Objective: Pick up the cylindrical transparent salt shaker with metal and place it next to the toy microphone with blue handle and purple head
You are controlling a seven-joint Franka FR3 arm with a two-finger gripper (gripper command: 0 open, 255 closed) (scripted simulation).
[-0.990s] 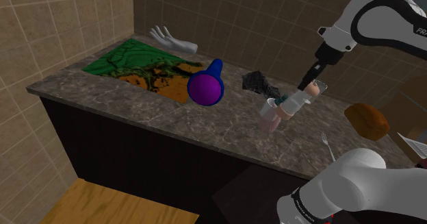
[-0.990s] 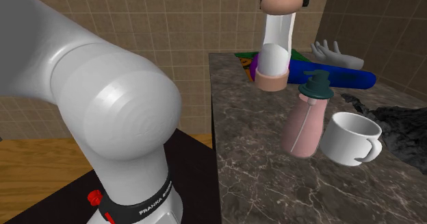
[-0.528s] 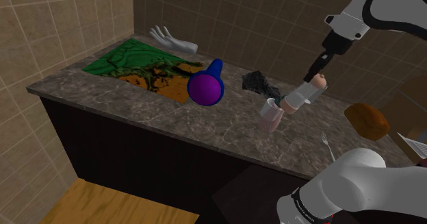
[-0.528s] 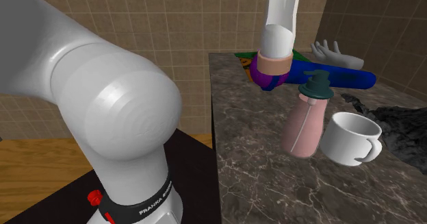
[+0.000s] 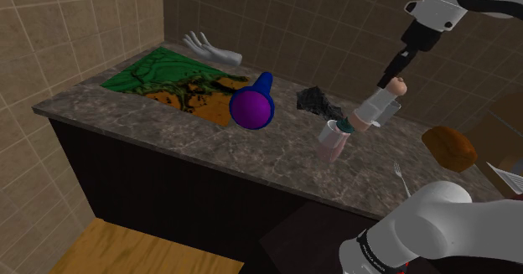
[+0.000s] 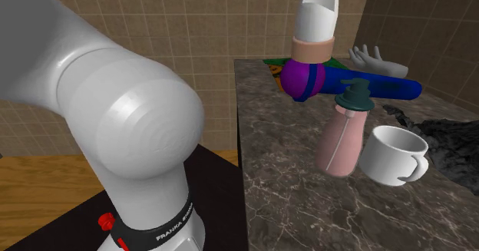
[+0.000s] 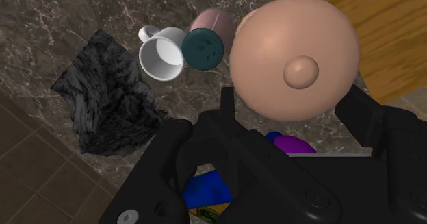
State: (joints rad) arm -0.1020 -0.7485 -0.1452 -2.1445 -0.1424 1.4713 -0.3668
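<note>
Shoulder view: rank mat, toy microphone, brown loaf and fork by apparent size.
1. Mat, clearly largest.
2. Toy microphone and brown loaf: too alike to split.
3. Fork, smallest.

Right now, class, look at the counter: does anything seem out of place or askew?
A pale model hand lies on the counter by the wall, odd among kitchenware. The toy microphone lies on its side.

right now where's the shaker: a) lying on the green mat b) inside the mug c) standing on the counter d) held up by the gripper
d: the gripper clasps the shaker by its cap, and its base hangs clear of the counter.
</note>
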